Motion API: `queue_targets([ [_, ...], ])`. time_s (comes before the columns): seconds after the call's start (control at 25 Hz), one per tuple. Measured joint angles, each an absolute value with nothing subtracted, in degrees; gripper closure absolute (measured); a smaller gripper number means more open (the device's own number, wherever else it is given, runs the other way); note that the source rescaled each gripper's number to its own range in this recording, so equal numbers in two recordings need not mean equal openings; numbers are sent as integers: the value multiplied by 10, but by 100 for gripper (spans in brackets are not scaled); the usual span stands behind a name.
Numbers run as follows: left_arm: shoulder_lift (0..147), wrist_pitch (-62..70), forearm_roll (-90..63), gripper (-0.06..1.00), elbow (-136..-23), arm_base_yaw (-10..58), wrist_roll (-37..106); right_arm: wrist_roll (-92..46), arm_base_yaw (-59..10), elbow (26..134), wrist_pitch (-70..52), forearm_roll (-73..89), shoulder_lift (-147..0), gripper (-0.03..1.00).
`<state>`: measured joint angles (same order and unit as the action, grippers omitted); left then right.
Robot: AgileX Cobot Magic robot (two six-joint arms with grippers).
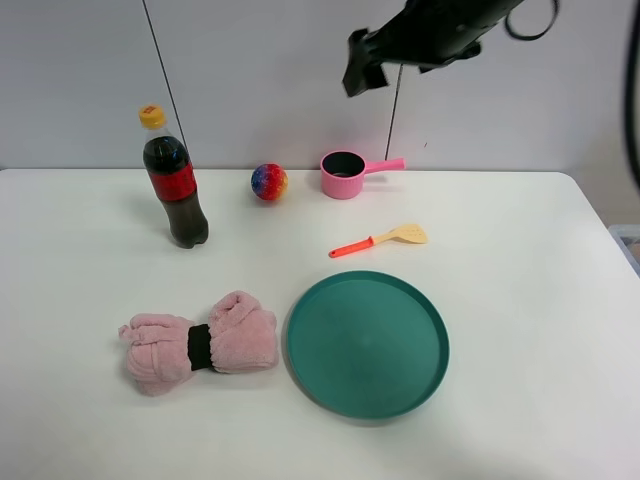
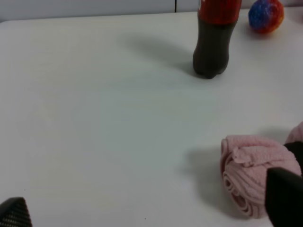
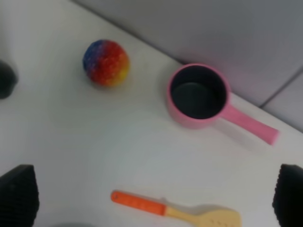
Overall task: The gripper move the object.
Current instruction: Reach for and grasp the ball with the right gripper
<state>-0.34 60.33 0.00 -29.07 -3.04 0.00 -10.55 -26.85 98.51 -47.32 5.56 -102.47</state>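
Note:
The rainbow-mottled ball (image 1: pixel 269 182) sits on the white table near the back, between a cola bottle and a pink saucepan. It also shows in the right wrist view (image 3: pixel 106 62) and the left wrist view (image 2: pixel 266 15). My right gripper (image 1: pixel 365 62) hangs high above the back of the table, over the saucepan area; in its wrist view the gripper (image 3: pixel 154 198) is open and empty, with the ball well ahead of it. My left gripper (image 2: pixel 147 208) is open and empty, well above the table's left side, and is out of the exterior view.
A cola bottle (image 1: pixel 175 190) stands left of the ball. A pink saucepan (image 1: pixel 345 175) sits right of it. An orange-handled spatula (image 1: pixel 380 240) lies in front of the saucepan. A green plate (image 1: pixel 367 343) and a rolled pink towel (image 1: pixel 200 343) lie nearer the front.

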Motion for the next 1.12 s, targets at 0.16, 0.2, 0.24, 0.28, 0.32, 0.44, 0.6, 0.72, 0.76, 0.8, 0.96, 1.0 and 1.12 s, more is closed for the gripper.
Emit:
queue_targets([
  [0.16,-3,603,0,-6,-291,-30,0,-62,-330,986,-420,0,-1094,-3],
  [0.2,-3,603,0,-6,-291,-30,0,-51,-343,986,-402,-14,-1109,-3],
  [0.24,-3,603,0,-6,-291,-30,0,-39,-353,986,-386,-23,-1124,-3],
  [0.28,-3,603,0,-6,-291,-30,0,-28,-361,986,-367,-28,-1135,-3],
  [0.32,-3,603,0,-6,-291,-30,0,-14,-367,986,-347,-30,-1148,-3],
  [0.44,-3,603,0,-6,-291,-30,0,24,-374,986,-284,-33,-1183,-3],
  [0.6,-3,603,0,-6,-291,-30,0,43,-374,986,-198,-38,-1232,-3],
  [0.72,-3,603,10,-6,-291,-30,-10,43,-374,986,-142,-40,-1267,-3],
  [0.76,-3,603,13,-6,-291,-30,-13,43,-374,986,-125,-42,-1278,-3],
  [0.8,-3,603,15,-6,-291,-30,-15,43,-374,986,-111,-44,-1289,-3],
  [0.96,-3,603,16,-6,-291,-30,-16,43,-371,986,-57,-53,-1329,-3],
  [1.0,-3,603,16,-6,-291,-30,-16,43,-367,986,-48,-55,-1336,-3],
  [1.12,-3,603,16,-6,-291,-30,-16,43,-356,986,-35,-57,-1353,-3],
])
